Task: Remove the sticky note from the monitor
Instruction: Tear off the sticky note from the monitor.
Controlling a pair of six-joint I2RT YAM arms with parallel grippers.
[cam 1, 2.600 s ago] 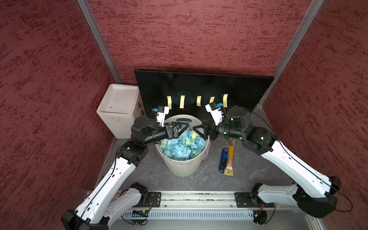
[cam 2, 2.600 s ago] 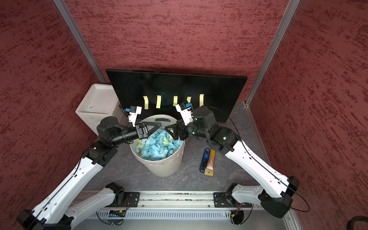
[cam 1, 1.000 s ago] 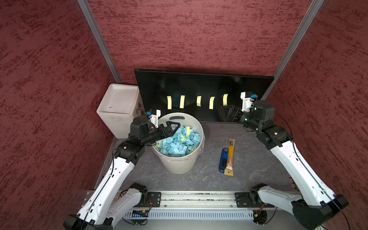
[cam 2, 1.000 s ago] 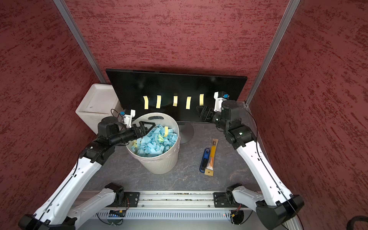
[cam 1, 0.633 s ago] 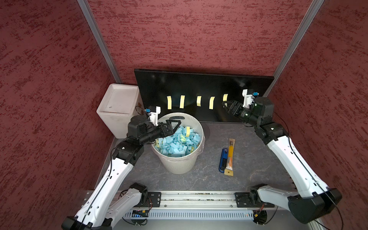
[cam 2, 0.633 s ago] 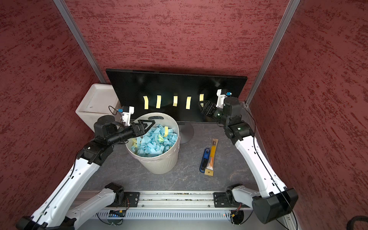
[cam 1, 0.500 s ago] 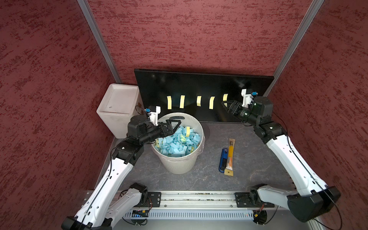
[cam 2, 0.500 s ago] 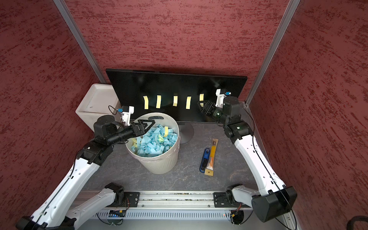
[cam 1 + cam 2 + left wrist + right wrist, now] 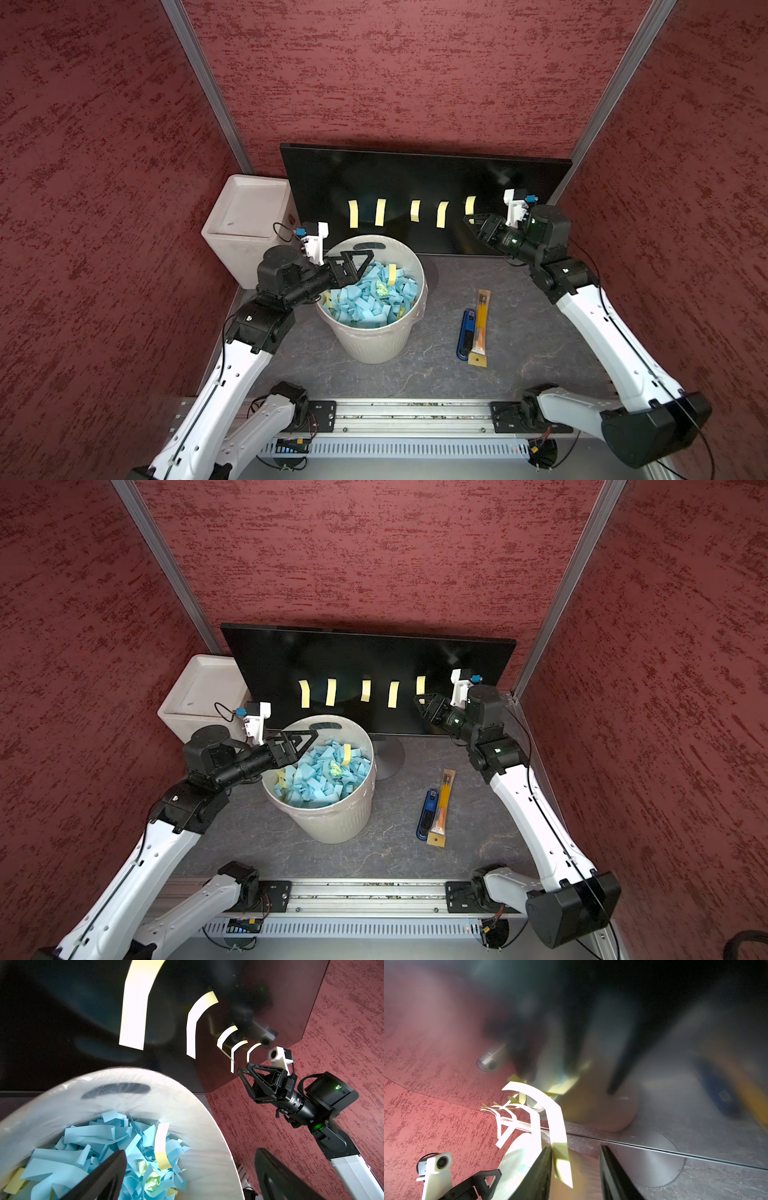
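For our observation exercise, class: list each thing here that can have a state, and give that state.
monitor, screen dark, standing upright.
sticky notes, five stuck on the screen, curling off it.
wastebasket, nearly full of paper scraps.
left gripper, open, empty, over the wastebasket.
right gripper, jaws apart astride the rightmost note, not clamped.

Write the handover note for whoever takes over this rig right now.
Left gripper: open, empty, above the wastebasket.
Right gripper: jaws apart on either side of the loose end of the rightmost note; no pinch yet.
Monitor: five yellow notes stuck in a row.
Done: one binned note lies in the wastebasket on blue scraps.
Left: pinch the rightmost note, peel it off, drop it in the wastebasket; probably the other four after that.
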